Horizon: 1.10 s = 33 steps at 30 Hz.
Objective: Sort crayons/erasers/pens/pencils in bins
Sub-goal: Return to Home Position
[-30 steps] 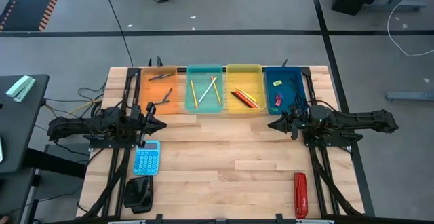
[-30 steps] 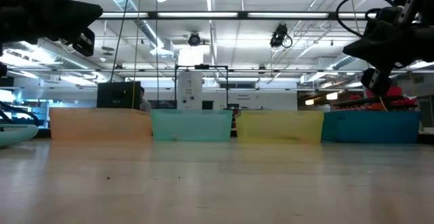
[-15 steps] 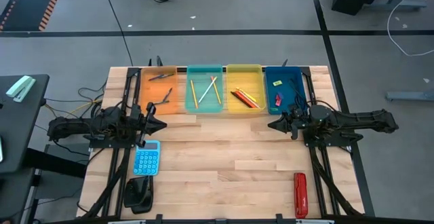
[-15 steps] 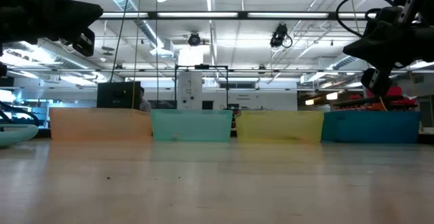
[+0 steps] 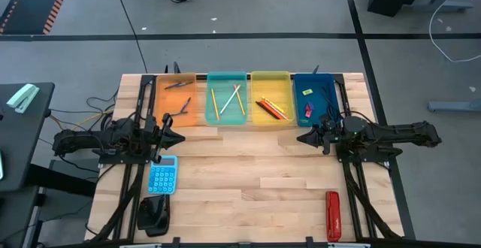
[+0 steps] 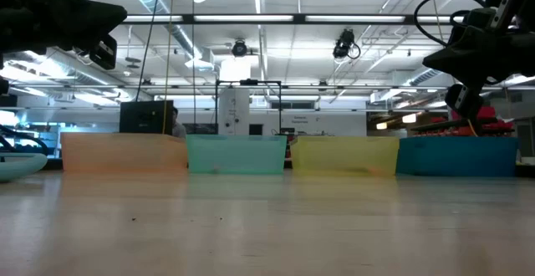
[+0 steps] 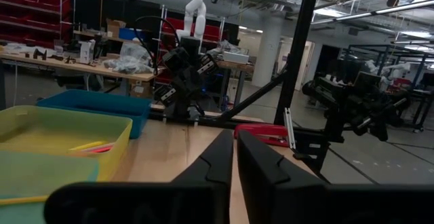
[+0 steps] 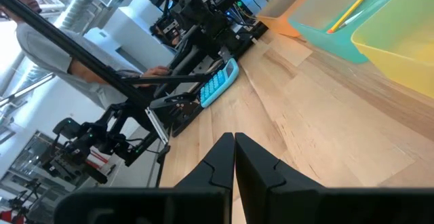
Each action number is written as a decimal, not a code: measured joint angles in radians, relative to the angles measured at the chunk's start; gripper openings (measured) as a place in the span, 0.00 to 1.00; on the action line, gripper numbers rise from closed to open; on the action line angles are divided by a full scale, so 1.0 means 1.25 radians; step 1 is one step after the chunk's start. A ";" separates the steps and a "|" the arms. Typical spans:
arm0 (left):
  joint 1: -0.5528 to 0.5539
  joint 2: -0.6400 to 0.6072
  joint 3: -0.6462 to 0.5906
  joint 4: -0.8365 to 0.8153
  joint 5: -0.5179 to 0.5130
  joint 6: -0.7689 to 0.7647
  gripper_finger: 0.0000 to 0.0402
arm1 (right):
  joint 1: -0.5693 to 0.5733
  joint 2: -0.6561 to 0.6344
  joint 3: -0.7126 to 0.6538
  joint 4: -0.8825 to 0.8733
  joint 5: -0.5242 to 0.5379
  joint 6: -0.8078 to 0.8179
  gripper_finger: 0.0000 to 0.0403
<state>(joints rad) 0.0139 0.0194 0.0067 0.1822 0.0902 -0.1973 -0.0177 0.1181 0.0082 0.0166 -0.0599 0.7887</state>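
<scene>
Four bins stand in a row at the table's far edge: orange (image 5: 176,98), teal (image 5: 226,98), yellow (image 5: 271,98) and dark blue (image 5: 313,98). Dark pens (image 5: 180,107) lie in the orange bin and thin pencils (image 5: 225,101) in the teal one. Crayons (image 5: 270,108) lie in the yellow bin, small erasers (image 5: 307,111) in the blue one. My left gripper (image 5: 179,137) hovers shut just before the orange bin and points toward the table's right. My right gripper (image 5: 301,136) hovers shut before the blue bin and points left. Both (image 7: 234,159) (image 8: 234,153) hold nothing.
A light-blue calculator (image 5: 162,176) lies near the left arm, and a black object (image 5: 154,216) sits at the near left corner. A red oblong tool (image 5: 332,216) lies near the front right. The right wrist view shows a person's grey sleeve (image 8: 61,44) beyond the table's left side.
</scene>
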 joint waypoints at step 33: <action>0.000 0.000 0.000 0.000 0.000 0.000 0.06 | 0.000 0.000 0.000 0.000 0.000 0.000 0.05</action>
<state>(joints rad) 0.0139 0.0193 0.0067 0.1822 0.0906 -0.1976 -0.0177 0.1181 0.0082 0.0166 -0.0598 0.7887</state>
